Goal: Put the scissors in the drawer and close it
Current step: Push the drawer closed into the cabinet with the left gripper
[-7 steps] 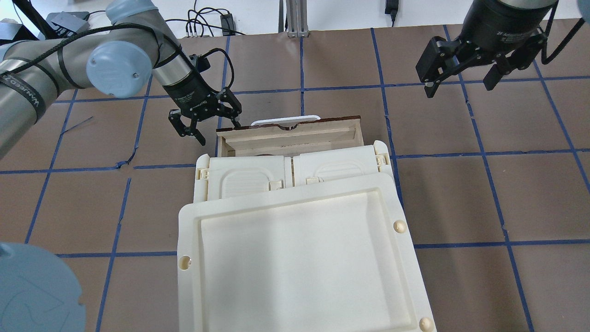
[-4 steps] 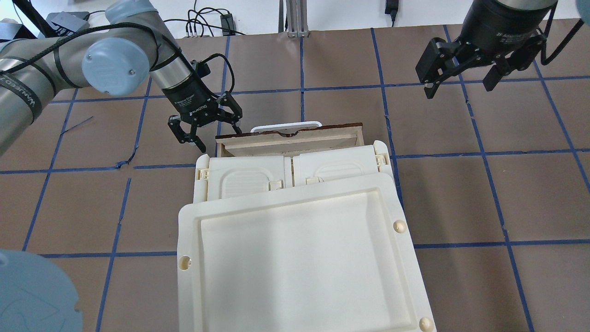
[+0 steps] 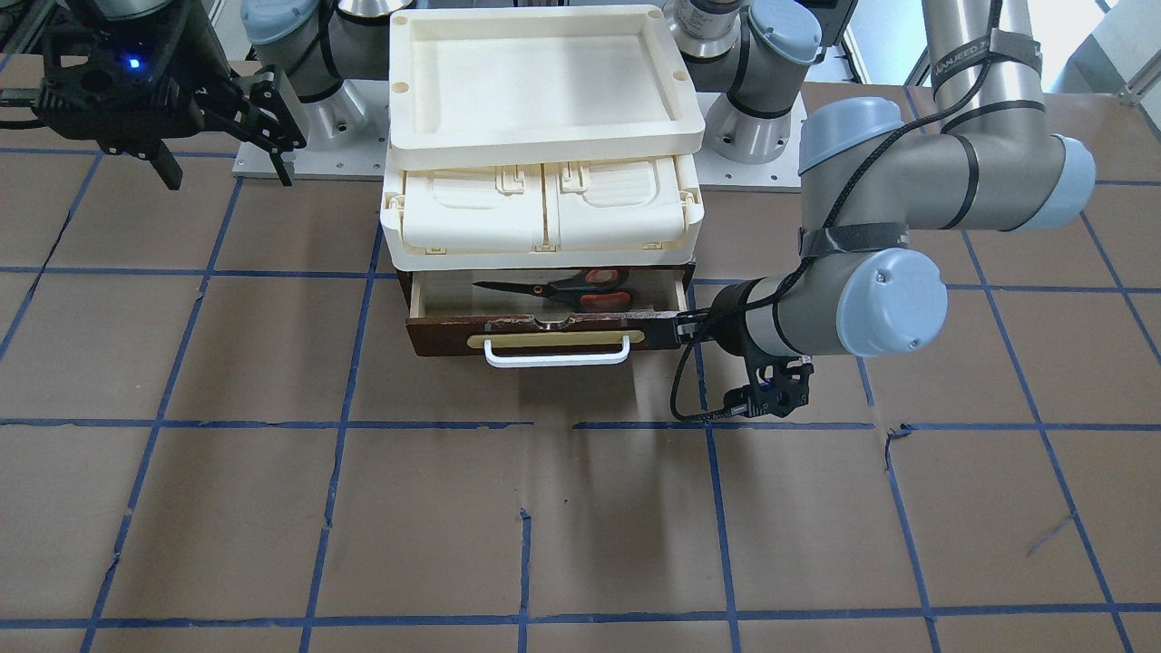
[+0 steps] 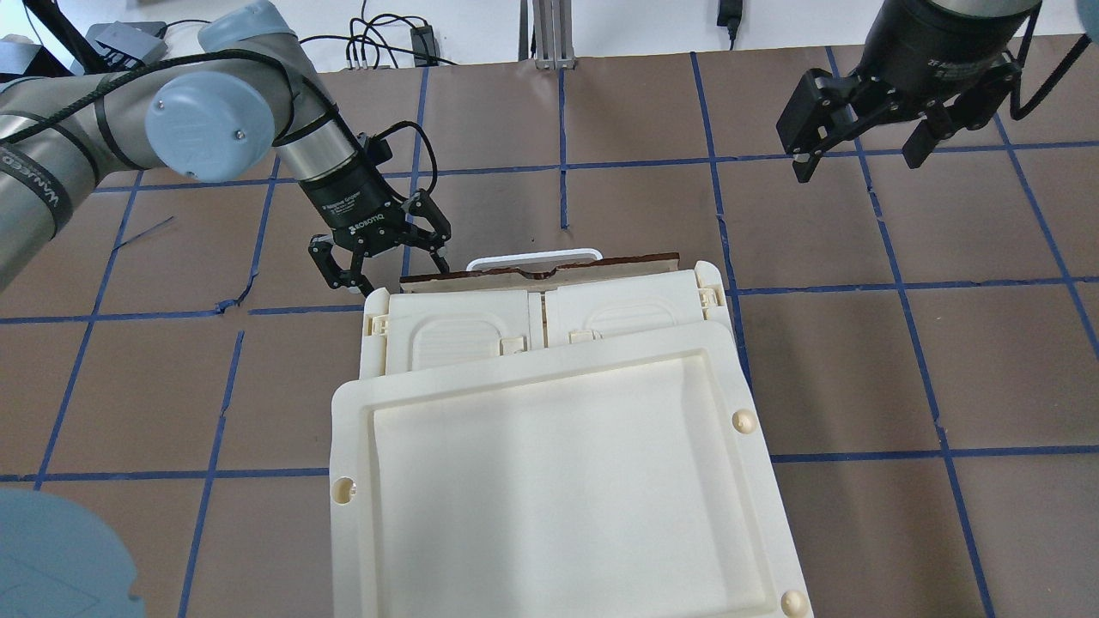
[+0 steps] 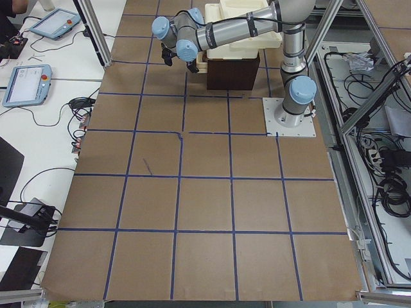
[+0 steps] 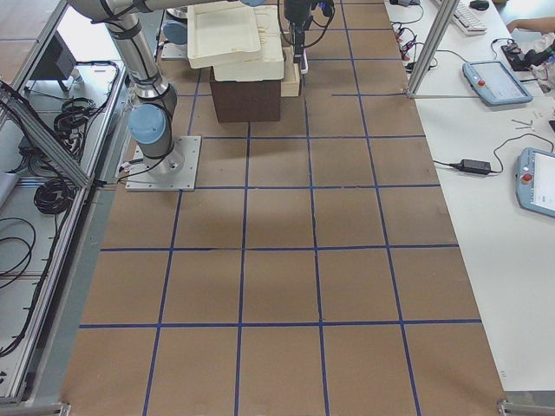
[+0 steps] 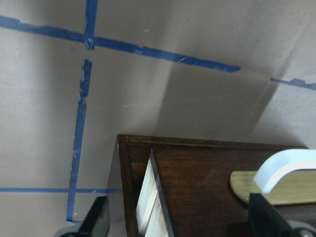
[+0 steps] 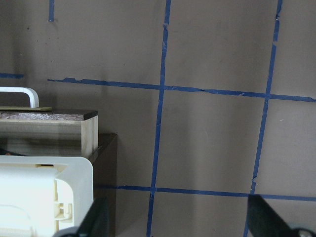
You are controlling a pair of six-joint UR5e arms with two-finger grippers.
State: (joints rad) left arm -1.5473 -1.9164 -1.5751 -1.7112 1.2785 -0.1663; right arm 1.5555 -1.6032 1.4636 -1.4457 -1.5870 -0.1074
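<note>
— Scissors (image 3: 562,288)?
— Inside the drawer (image 3: 544,333), part-open.
— Grippers?
— Left gripper (image 4: 391,268) spread, at the drawer front's end; right gripper (image 4: 857,163) spread, well apart. Closing step; likely next: push front home.

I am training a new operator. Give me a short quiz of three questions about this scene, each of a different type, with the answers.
1. True or false: the scissors lie inside the drawer.
2. Which gripper is close to the drawer's front? A) the left gripper B) the right gripper
3. Fill in: the drawer stands partly ____.

Key: 1 true; 2 A; 3 open.
</note>
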